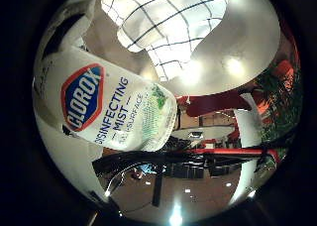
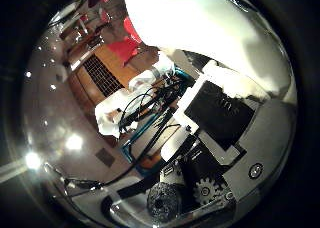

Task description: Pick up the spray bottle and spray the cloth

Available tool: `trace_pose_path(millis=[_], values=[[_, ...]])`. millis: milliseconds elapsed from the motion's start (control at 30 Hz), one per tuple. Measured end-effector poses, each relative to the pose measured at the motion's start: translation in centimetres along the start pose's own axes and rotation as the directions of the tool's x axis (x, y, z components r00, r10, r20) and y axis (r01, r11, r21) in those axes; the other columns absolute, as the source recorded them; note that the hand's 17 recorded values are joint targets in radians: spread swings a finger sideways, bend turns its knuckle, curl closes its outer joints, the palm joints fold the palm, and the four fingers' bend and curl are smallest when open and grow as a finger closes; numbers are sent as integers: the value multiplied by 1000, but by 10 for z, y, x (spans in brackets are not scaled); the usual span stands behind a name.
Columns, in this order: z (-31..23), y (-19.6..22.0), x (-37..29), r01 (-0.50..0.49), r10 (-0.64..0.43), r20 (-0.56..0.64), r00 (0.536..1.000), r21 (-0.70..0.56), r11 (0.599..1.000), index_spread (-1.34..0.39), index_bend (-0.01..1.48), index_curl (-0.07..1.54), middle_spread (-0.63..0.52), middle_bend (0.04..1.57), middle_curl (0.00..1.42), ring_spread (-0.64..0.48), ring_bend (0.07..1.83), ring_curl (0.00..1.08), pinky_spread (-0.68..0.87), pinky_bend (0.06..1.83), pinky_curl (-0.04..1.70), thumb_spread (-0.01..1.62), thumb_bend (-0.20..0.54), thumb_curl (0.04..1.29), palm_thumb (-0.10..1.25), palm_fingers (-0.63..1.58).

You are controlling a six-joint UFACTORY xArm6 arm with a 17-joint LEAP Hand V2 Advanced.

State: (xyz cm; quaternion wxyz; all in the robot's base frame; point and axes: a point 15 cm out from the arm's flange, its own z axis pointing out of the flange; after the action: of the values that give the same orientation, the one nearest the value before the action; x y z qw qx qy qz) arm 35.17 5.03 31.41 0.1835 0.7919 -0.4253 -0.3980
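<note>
Bottle close against palm: spray bottle fills the little-finger view, hand apparently wrapped round it, full closure not visible. Checked cloth lies beyond. Risk: loose hold lets the bottle twist, so the spray misses the cloth.

The spray bottle lies close against the palm and fills that side. Beyond it, a checked cloth spreads over the pale desk, with bare desk beside it. The hand blocks much of the thumb side.
</note>
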Motion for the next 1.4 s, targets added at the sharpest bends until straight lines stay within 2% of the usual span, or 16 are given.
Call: trace_pose_path(millis=[233,567,900,1067,1233,1400], values=[[-2,-11,-1,0,1,-28,1000,24,1000,-187,1181,757,-82,1406,685,-202,1411,723,-138,1018,1505,769,-16,859,991,1134],[-10,0,-28,43,-38,-91,995,51,998,-187,1179,762,-92,1408,683,-206,1398,739,-138,1025,1510,772,-18,857,997,1133],[-7,-12,-20,39,-35,-76,997,45,998,-188,1181,762,-93,1408,682,-207,1391,749,-138,1024,1512,772,-18,856,998,1133],[-15,-16,-37,91,-83,-66,994,116,989,-188,1178,762,-93,1408,682,-208,1389,753,-138,1024,1512,775,-18,855,1001,1133],[-30,-17,-88,207,-212,-4,977,242,948,-187,1179,762,-93,1404,681,-206,1389,753,-138,1021,1513,776,-16,855,1004,1140],[-50,-10,-155,331,-383,65,921,385,862,-186,1177,761,-87,1403,681,-203,1393,749,-138,1018,1514,773,-18,858,1011,1142]])
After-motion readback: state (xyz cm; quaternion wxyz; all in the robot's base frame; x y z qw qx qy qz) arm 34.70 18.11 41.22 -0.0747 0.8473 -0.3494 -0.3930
